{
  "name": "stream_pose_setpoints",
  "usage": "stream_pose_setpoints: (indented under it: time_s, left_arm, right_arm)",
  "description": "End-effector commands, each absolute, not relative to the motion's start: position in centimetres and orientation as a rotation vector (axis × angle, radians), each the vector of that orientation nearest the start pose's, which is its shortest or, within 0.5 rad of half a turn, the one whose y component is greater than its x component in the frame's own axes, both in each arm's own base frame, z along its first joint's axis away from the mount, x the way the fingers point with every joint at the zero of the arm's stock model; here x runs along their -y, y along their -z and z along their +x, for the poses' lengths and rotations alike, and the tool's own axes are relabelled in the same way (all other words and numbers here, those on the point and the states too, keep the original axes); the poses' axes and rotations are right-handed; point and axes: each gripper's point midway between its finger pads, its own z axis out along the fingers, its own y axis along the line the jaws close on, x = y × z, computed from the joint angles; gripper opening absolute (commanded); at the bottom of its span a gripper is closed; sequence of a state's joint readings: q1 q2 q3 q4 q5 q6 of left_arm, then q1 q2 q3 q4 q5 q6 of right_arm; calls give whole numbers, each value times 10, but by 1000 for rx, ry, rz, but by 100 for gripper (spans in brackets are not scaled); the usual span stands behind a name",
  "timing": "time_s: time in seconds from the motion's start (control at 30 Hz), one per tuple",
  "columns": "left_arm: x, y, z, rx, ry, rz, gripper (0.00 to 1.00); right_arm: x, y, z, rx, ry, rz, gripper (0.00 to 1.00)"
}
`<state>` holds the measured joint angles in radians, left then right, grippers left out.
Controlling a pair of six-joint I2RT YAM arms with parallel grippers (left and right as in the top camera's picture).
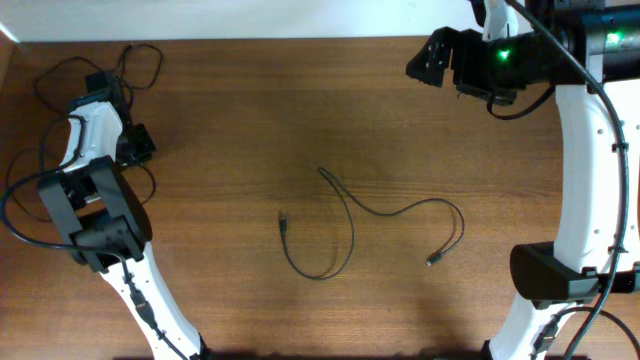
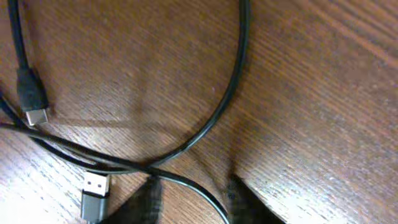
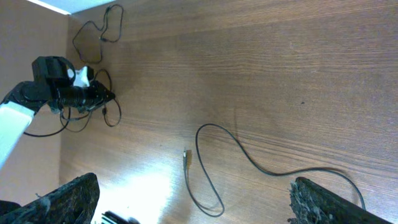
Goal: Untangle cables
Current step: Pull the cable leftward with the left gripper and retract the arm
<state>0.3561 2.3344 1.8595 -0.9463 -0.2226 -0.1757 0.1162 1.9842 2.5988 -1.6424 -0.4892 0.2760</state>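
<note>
Evidently one cable [image 1: 352,235] lies separated at the table [image 1: 250,110] centre; left gripper [image 2: 193,193], fingers spread, straddles a bundle [image 2: 146,167] strand while opening; right gripper [image 3: 194,186], fingers apart, hangs clear.

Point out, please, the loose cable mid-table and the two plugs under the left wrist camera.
Loose cable [image 1: 352,238], overhead view, right side of its loop.
Rounded plug [image 2: 32,99], left wrist view, black body.
Flat plug [image 2: 96,184], left wrist view, metal tip.

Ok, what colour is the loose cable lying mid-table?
Black. The overhead view shows the cable best, against the brown table.
</note>
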Motion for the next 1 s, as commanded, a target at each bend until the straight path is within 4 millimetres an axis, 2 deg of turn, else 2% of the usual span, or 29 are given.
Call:
stream_pose_setpoints:
  time_s: [0.0,0.13,0.3,0.37,0.4,0.47,0.53,0.63,0.7,0.9,0.97]
  left_arm:
    - [-211,-9,446,-2877,-368,-814,49]
    - [-213,-40,453,-2854,-358,-810,66]
    - [-207,-102,455,-2810,-305,-801,92]
    - [-204,-120,455,-2760,-262,-846,95]
    - [-206,-128,453,-2726,-258,-896,99]
    - [-221,-140,449,-2663,-276,-964,99]
    - [-242,-141,441,-2608,-310,-1079,99]
    - [-277,-130,412,-2520,-319,-1343,99]
    - [-297,-124,392,-2486,-326,-1452,99]
    - [-349,-110,332,-2416,-346,-1680,99]
    - [-360,-109,320,-2392,-350,-1724,99]
  right_arm:
    - [-127,-347,398,-2616,-738,12,98]
    - [-126,-347,398,-2616,-735,13,98]
    - [-126,-347,398,-2616,-734,13,98]
    - [-126,-347,398,-2617,-735,13,98]
    - [-126,-347,398,-2617,-734,13,98]
    - [-126,-347,397,-2621,-734,14,98]
    - [-126,-347,397,-2621,-735,13,98]
    - [-126,-344,397,-2629,-734,17,98]
    - [-126,-340,397,-2643,-734,21,98]
    - [-123,-318,400,-2700,-693,11,98]
    - [-123,-312,403,-2711,-693,14,98]
